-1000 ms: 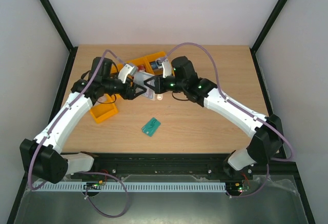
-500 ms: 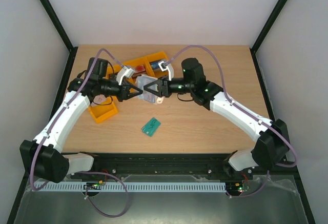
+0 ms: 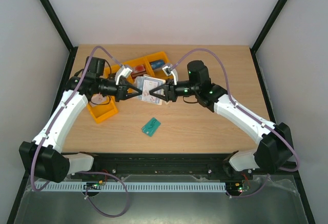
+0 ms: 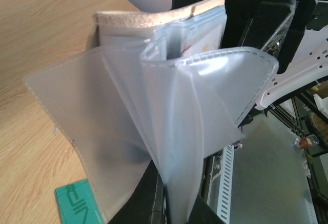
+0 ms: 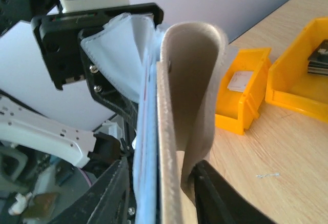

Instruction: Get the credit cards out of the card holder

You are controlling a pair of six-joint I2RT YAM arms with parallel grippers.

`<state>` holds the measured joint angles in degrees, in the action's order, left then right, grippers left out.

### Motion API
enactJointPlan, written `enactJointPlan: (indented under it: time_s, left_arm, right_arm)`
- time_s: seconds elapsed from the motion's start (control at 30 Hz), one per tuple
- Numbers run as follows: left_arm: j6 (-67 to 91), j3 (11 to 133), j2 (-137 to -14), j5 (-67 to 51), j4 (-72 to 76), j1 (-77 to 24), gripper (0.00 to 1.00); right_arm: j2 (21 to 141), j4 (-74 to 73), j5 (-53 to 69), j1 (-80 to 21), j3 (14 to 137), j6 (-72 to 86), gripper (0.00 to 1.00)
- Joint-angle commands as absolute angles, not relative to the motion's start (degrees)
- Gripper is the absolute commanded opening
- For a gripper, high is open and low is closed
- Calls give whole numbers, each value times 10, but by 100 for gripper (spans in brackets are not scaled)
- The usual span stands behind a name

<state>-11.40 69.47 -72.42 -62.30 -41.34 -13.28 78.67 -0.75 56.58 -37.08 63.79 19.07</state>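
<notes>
Card holder (image 3: 151, 86) pinched in the left gripper.
Left gripper (image 3: 137, 92) clamps its clear pockets, right gripper (image 3: 157, 95) is closing on its beige cover, just in front of the yellow bins (image 3: 138, 61); a pale card (image 4: 204, 38) sits inside.

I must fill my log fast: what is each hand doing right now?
Left hand: closed on the card holder, at its clear pockets.
Right hand: closing on the card holder's beige cover.
</notes>
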Motion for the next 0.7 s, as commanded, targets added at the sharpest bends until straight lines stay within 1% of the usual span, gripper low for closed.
enactJointPlan:
  time_s: [0.0, 0.17, 0.2, 0.27, 0.3, 0.37, 0.4, 0.47, 0.5, 0.53, 0.6, 0.67]
  left_arm:
    - [-133, 707, -722, -661, -417, -127, 2]
    - [-133, 703, -722, -661, -415, -124, 2]
    - [-128, 702, -722, -659, -411, -124, 2]
    - [-92, 695, -720, -629, -383, -120, 2]
    - [-65, 690, -719, -594, -361, -115, 5]
    - [-15, 675, -721, -492, -327, -99, 13]
    - [-1, 667, -724, -450, -316, -88, 19]
    - [21, 651, -728, -385, -301, -69, 40]
    - [26, 644, -729, -363, -295, -56, 53]
    - [30, 640, -729, -350, -290, -49, 63]
    - [34, 641, -728, -327, -285, -34, 71]
    - [34, 651, -727, -309, -286, -25, 73]
  right_arm:
    - [775, -7, 615, -369, 633, 169, 29]
    - [781, -1, 614, -369, 633, 173, 4]
    - [782, 1, 613, -369, 632, 174, 2]
    - [782, 5, 616, -369, 631, 175, 2]
    - [782, 8, 619, -369, 631, 176, 2]
    - [781, 11, 619, -369, 631, 182, 2]
    - [781, 11, 612, -369, 631, 184, 2]
    - [780, 8, 577, -369, 631, 193, 2]
    - [780, -1, 545, -369, 632, 197, 2]
    - [782, -16, 497, -369, 636, 202, 2]
    - [790, -67, 361, -370, 654, 214, 2]
    - [804, -132, 218, -375, 682, 227, 2]
